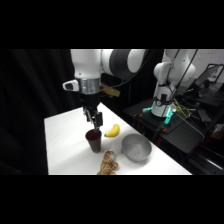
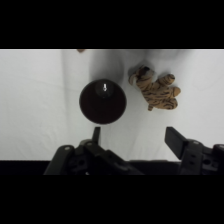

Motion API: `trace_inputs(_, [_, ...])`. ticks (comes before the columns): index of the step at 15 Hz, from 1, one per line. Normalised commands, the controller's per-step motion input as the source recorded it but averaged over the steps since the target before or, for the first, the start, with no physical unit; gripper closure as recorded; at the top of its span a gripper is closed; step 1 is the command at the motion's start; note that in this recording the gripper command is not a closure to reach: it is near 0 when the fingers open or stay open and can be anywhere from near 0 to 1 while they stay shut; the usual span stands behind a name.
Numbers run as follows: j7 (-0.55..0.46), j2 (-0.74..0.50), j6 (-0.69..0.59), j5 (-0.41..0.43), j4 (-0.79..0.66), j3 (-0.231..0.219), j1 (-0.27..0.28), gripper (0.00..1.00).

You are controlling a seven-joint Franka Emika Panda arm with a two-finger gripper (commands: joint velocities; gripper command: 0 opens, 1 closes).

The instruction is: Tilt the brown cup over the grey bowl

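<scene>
Hand: the white arm's two-finger hand point(image 2: 134, 136) hangs above the worktop with its black fingers point(image 2: 176, 140) spread wide and nothing between them.
Cup, position: the small dark reddish-brown tapered cup point(image 2: 103, 102) stands upright on the worktop, just ahead of the hand and offset toward the finger on the wrist view's left; it is not centred in the gap. In the side view the hand point(image 1: 93, 119) sits directly above the cup point(image 1: 93, 140), well above its rim and not touching.
Cup, axis: long axis vertical, mouth up, in line with the hand's downward approach.
Bowl: the round, shallow, matte grey bowl point(image 1: 135, 147) lies near the cup, on the side toward the arm's base; it is out of the wrist view.
Judgement: the coming move turns on that sideways offset; the hand likely needs to shift until the cup sits between the fingers, then lower and close before any tilt toward the bowl.
Surface: plain white worktop point(image 1: 65, 145), flat and matte.
Room: a striped tan tiger soft toy point(image 2: 155, 88) lies just beside the cup, ahead of the other finger; a yellow banana point(image 1: 113, 131) lies between cup and bowl, farther back. Clearance around the cup looks tight on the toy's side.
</scene>
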Motion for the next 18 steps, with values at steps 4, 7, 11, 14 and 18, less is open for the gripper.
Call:
trace_inputs(4, [0.0, 0.21, 0.28, 0.054, -0.06, 0.015, -0.011, 0.0])
trace_inputs(7, [-0.03, 0.17, 0.26, 0.145, -0.05, 0.055, -0.026, 0.0])
trace_inputs(11, [0.0, 0.15, 0.27, 0.129, 0.01, 0.044, -0.022, 0.0])
trace_inputs(14, [0.03, 0.05, 0.24, 0.071, -0.02, -0.005, -0.013, 1.0])
trace_inputs(18, [0.08, -0.09, 0.19, -0.001, -0.09, -0.049, 0.033, 1.0])
